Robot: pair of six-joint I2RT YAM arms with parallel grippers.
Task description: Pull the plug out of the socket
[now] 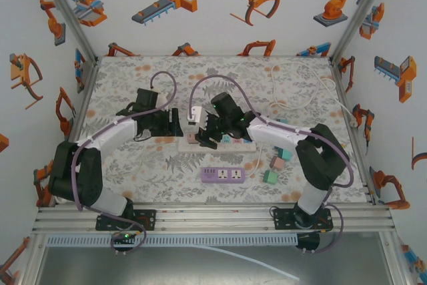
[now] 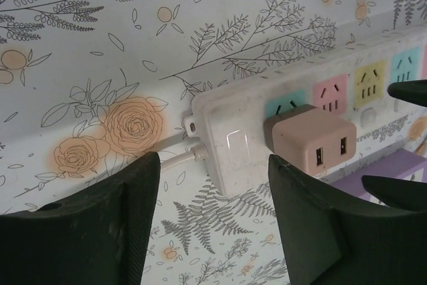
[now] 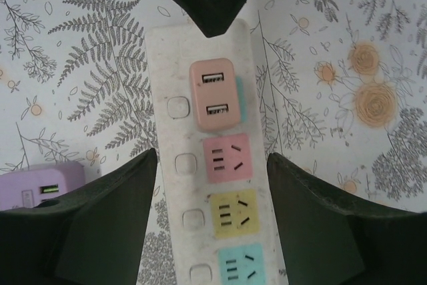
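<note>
Top external view: on the table (image 1: 120, 91) lay a power strip (image 2: 230, 145), with the left pincer (image 2: 213, 165) in the air off its left end and the right pincer (image 3: 212, 157) above it near the plug; both were spread, nothing gripped. The pink plug (image 2: 310, 141) was seated in its end socket (image 2: 283, 106).

Just on the near side of my right gripper (image 1: 205, 139) lies a purple power strip (image 1: 223, 175), flat on the floral cloth (image 1: 133, 165). From my right wrist, it sits low at the left edge, one port showing greenish. Farther to that gripper's right sit a few small pastel blocks (image 1: 277, 163), close together. Beyond it, the walls (image 1: 167, 1) carry orange robot-arm pictures.
</note>
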